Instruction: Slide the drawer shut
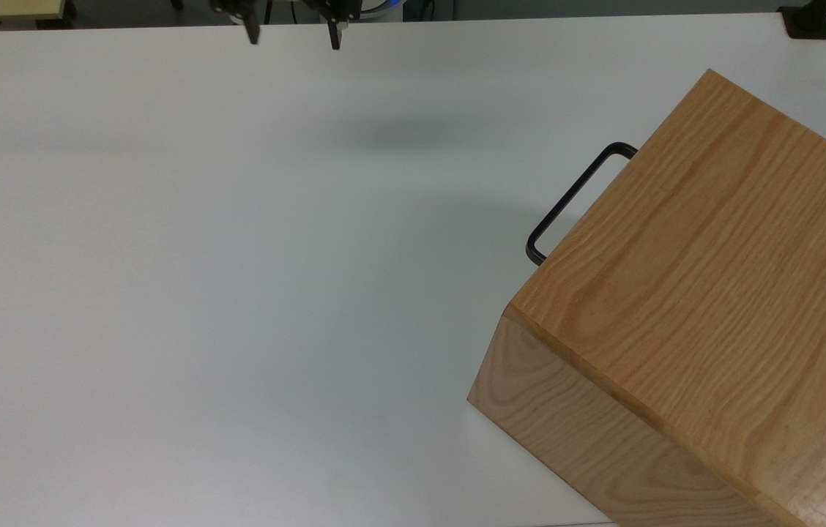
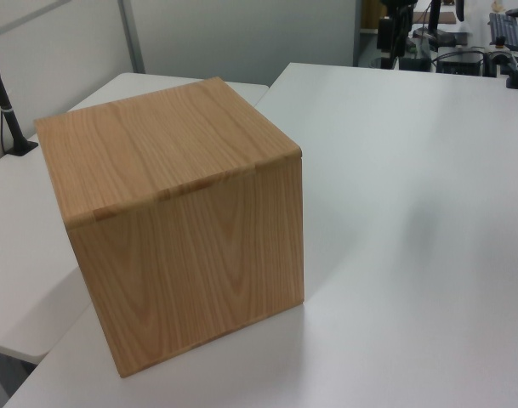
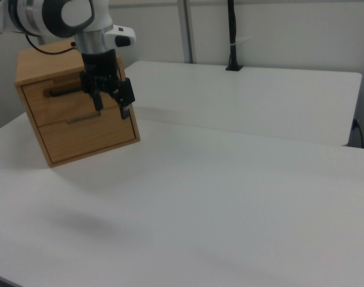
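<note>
The claw (image 3: 109, 100) hangs in the air with its two black fingers spread wide and nothing between them; in the top view its fingertips (image 1: 335, 38) poke in at the upper edge, above the far border of the white table (image 1: 237, 256). From there the drawer (image 3: 71, 98) lies well apart, toward the top view's right and lower down, set in the upper part of the oak cabinet (image 1: 698, 293) that stands at the table's corner. In the right view the drawer front looks flush with the cabinet face, with a second panel below it, so the sliding appears already finished and the claw looks parked clear of the work. The thin black handle (image 1: 574, 197) juts from the cabinet's face toward the claw's side, its long bar running parallel to that face and diagonal in the top view. Any further push would have to run from the claw toward that face, square to the bar. Between claw and handle the table is bare, giving open room to travel. The cabinet's lower corner sits close to the table's edge at the top view's bottom, so a hard or skewed shove could slide the whole cabinet.
</note>
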